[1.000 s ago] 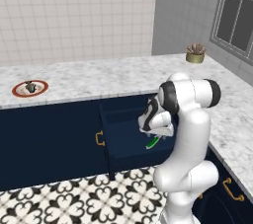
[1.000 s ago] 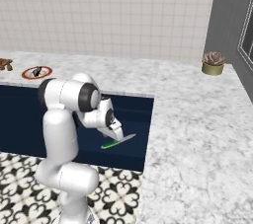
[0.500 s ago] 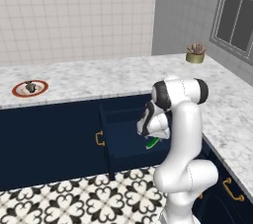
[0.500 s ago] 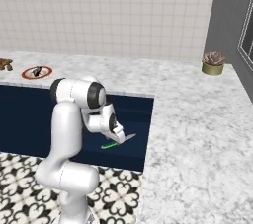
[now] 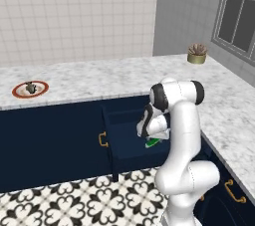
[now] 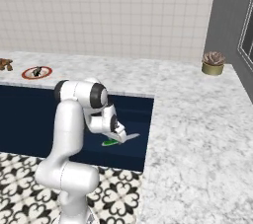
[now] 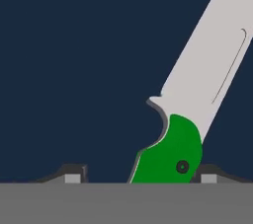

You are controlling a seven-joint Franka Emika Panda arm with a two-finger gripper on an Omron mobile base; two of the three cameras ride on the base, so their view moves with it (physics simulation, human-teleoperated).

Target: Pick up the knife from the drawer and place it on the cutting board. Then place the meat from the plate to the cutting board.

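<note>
The knife [image 7: 170,155] lies on the navy floor of the open drawer [image 5: 124,145], green handle toward me, grey blade [image 7: 207,70] pointing away. My gripper [image 7: 140,176] is open and straddles the handle; the right fingertip [image 7: 207,173] is close beside it and the left one stands well apart. The gripper [image 5: 149,136] hangs low in the drawer over the knife [image 5: 152,143], also seen from the other side as the gripper [image 6: 116,136] above the knife [image 6: 111,143]. The meat [image 5: 30,87] sits on the red-rimmed plate [image 5: 20,93] far left. The cutting board is out of view.
The drawer's brass pull [image 5: 102,139] faces the patterned floor. A potted plant [image 5: 197,53] stands at the counter's back right corner. A small brown thing [image 6: 5,63] sits at the far left counter edge, beyond the plate [image 6: 28,75].
The hand has sunk a little deeper into the drawer toward the knife, and the arm's elbow has swung. The knife has moved slightly.
</note>
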